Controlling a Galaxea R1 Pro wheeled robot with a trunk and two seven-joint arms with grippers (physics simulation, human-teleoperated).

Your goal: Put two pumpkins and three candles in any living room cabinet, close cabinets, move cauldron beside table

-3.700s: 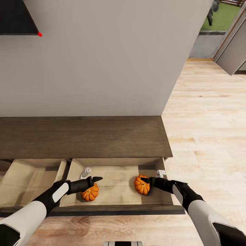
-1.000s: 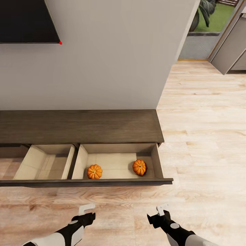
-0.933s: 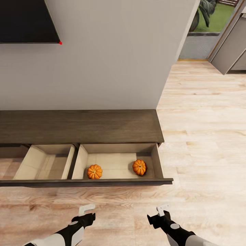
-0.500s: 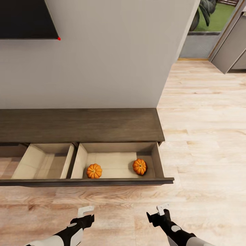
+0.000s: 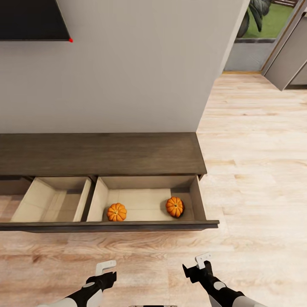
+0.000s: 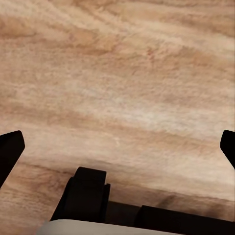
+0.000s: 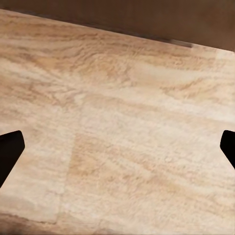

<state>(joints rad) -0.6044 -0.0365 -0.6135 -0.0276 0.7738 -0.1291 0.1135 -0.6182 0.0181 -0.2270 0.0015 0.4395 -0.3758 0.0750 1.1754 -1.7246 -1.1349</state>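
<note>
Two orange pumpkins inside the right-hand open drawer (image 5: 194, 200) of the low dark cabinet (image 5: 102, 153) along the grey wall (image 5: 140, 68): left pumpkin (image 5: 116, 212) near the drawer's front left, right pumpkin (image 5: 175, 207) close to its right side wall, well apart from each other. Second drawer (image 5: 51, 200) pulled out just to the left, pale wood inside. Left gripper (image 5: 102, 277) and right gripper (image 5: 197, 268) low over the wooden floor (image 5: 256, 170) in front of the cabinet, clear of the drawers, touching nothing. Fingertips (image 6: 11, 149) of the left gripper spread wide at the edges of its wrist view, fingertips (image 7: 10, 147) of the right likewise, bare floorboards between them. Dark screen (image 5: 32, 19) mounted on the wall, upper left.
</note>
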